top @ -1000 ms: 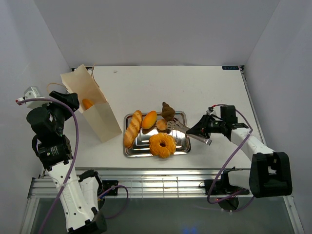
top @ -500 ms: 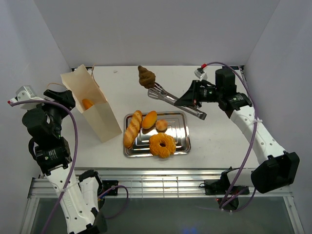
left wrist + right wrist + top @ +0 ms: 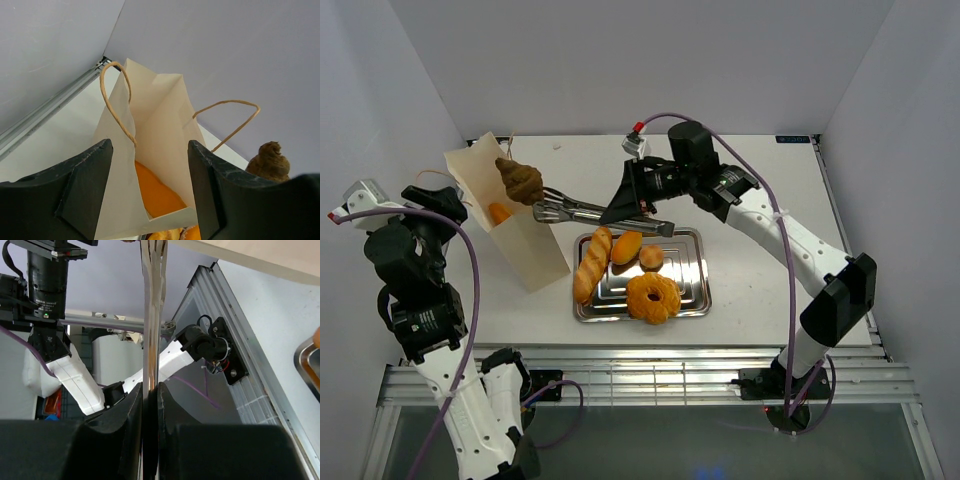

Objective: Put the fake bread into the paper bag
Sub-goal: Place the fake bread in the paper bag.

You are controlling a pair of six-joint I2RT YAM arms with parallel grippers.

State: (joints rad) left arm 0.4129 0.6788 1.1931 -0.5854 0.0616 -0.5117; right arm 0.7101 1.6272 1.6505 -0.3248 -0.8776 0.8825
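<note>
Having swung in from well right of the paper bag (image 3: 525,245), now hovers at its rim, tongs (image 3: 575,211) pinching the dark-brown pastry (image 3: 519,180), so the drop looks close.

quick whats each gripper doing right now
Left gripper: open, holding nothing.
Right gripper: closed on the long metal tongs, which pinch a dark-brown swirl pastry.

We watch the right gripper (image 3: 625,205) sweep from the right side of the table across to the left, with the tongs (image 3: 582,211) clamped in it. The dark-brown pastry (image 3: 520,180), down on the steel tray (image 3: 692,297) 1 second ago, rides up in the tong tips and now hangs right by the open top of the paper bag (image 3: 535,245).
</note>
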